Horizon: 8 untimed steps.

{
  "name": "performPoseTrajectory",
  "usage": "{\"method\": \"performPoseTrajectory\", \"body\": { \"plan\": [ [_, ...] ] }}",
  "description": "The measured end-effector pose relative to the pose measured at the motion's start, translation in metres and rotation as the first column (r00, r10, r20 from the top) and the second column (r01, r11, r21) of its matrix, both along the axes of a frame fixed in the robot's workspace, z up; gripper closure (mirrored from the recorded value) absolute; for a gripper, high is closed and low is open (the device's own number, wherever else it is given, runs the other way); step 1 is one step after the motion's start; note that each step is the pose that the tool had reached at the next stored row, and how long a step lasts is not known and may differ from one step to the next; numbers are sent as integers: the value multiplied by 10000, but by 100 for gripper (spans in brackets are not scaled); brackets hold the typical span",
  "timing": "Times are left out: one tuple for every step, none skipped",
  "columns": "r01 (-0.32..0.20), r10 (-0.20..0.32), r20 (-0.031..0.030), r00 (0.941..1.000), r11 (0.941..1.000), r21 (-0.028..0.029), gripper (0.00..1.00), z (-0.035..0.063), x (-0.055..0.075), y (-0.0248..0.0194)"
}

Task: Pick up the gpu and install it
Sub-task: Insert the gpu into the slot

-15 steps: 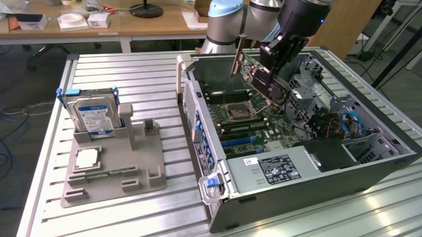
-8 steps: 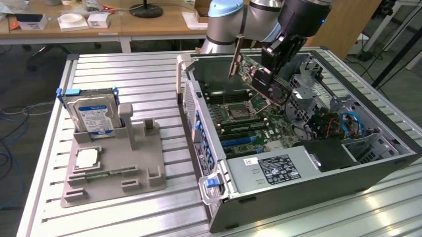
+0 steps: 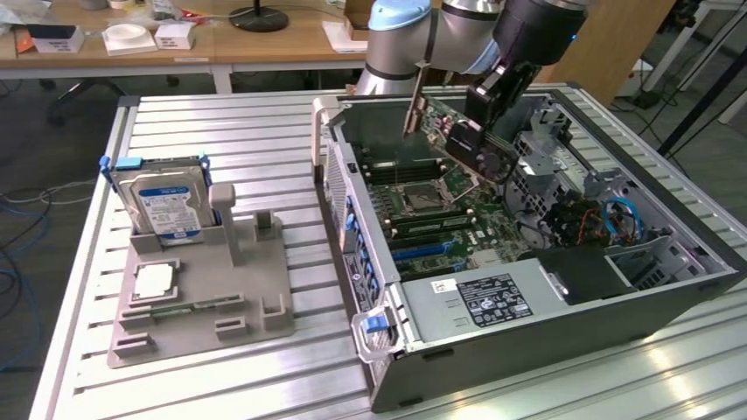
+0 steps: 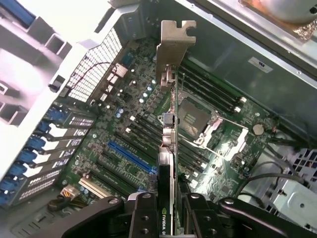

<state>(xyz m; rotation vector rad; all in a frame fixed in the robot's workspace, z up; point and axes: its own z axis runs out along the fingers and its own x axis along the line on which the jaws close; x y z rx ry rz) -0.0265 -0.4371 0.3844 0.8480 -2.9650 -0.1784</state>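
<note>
While the gripper [image 3: 488, 122] is clamped on the gpu [image 3: 467, 147], we enter the scene as follows.

Gpu: held aloft inside the open case [image 3: 561, 346], above the motherboard [image 3: 435, 229]. It is tilted, and we see no edge of it touching the board. Its silver bracket [image 3: 414, 109] rises near the case's far rim, toward the exterior view's left. In the wrist view the gpu [image 4: 170, 134] is seen edge-on, with the bracket [image 4: 174, 47] at the far end. The gripper [image 4: 168, 218] pinches the near end, a finger [image 4: 143, 215] on either face.

Motherboard: flat on the case floor. We place the socket [image 3: 421, 199] below the card's lower edge, with a gap between them. In the wrist view the socket [image 4: 195, 119] lies just beside the card's line. The blue slot [image 4: 130, 156] runs on the card's other side, toward the vented wall [image 4: 94, 69], and is open along its length.

Case: on its side, top open, on the half of the table [image 3: 233, 122] toward the exterior view's right. A power supply [image 3: 491, 297] takes the near corner, and blue cables [image 3: 618, 219] crowd the side at the exterior view's right. We find the open room over the board's middle.

Holder [image 3: 222, 289]: grey, near the table's edge at the exterior view's left, well apart from the case. A hard drive [image 3: 164, 206] stands upright at its far end. We note bare slats between holder and case.
</note>
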Motion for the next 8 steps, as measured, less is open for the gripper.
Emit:
{"method": "performPoseTrajectory", "body": {
  "plan": [
    [-142, 142, -1, 9999, 9999, -1, 74, -1, 1, -1],
    [-291, 291, -1, 9996, 9996, -1, 74, -4, 1, -1],
    [-436, 436, -1, 9991, 9991, -1, 74, -5, 4, -1],
    [-549, 549, 0, 9985, 9985, -1, 74, -7, 7, -1],
    [-615, 615, -1, 9981, 9981, -4, 74, -6, 8, -1],
    [-621, 621, -1, 9981, 9981, -3, 74, -6, 8, -1],
    [-621, 621, -2, 9981, 9981, -3, 74, -6, 8, -1],
    [-622, 622, -2, 9981, 9981, -3, 74, -6, 8, -1]
  ]
}}
